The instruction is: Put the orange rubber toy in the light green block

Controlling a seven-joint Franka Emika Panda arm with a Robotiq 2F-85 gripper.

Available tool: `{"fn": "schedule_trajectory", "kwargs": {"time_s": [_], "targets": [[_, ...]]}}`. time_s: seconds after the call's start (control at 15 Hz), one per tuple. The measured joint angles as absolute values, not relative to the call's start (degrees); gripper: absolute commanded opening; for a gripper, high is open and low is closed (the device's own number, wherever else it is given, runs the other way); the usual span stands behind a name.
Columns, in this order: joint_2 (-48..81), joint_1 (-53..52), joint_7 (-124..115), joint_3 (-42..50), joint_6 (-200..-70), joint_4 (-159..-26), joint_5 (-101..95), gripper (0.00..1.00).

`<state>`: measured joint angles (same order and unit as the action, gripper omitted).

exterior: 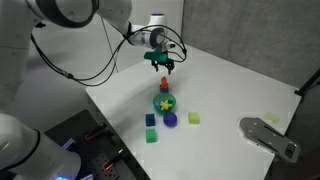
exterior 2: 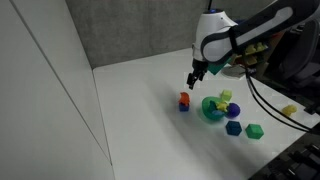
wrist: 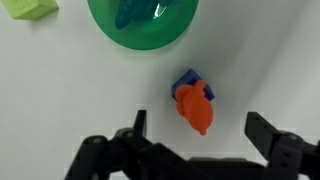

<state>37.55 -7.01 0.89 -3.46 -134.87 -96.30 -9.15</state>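
Observation:
The orange rubber toy (wrist: 195,108) stands on a small blue base on the white table, also visible in both exterior views (exterior: 164,82) (exterior 2: 184,99). My gripper (wrist: 198,130) is open and empty, hovering well above the table, apart from the toy. The light green block (exterior: 194,118) sits on the table beyond the green round piece, away from the toy. It shows at the top left edge of the wrist view (wrist: 30,8) and in an exterior view (exterior 2: 226,96).
A green round piece with a yellow star (exterior: 163,101) (exterior 2: 213,107) (wrist: 140,25) lies next to the toy. A purple piece (exterior: 170,119), a dark blue cube (exterior: 151,120) and a darker green cube (exterior: 152,135) cluster near it. A grey object (exterior: 268,135) lies near the table edge.

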Motion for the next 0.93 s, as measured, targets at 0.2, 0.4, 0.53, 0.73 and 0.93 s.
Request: {"fn": "schedule_trajectory", "kwargs": {"time_s": [0.2,0.4,0.53,0.73,0.93], "targets": [[42.81,-7.13,1.36,-3.51,-134.77,-91.65,-9.11,1.0],[47.39,-7.21,1.41,-3.94,-134.47,-87.21,-8.21,1.0],[49.92,-7.26,1.41,-4.37,-133.95,-84.46,-7.42,1.0],[52.88,-7.54,1.41,-4.75,-132.39,-80.7,-6.79,0.72],[55.35,-8.1,1.41,-4.75,-131.16,-77.49,-6.76,0.6]]}}
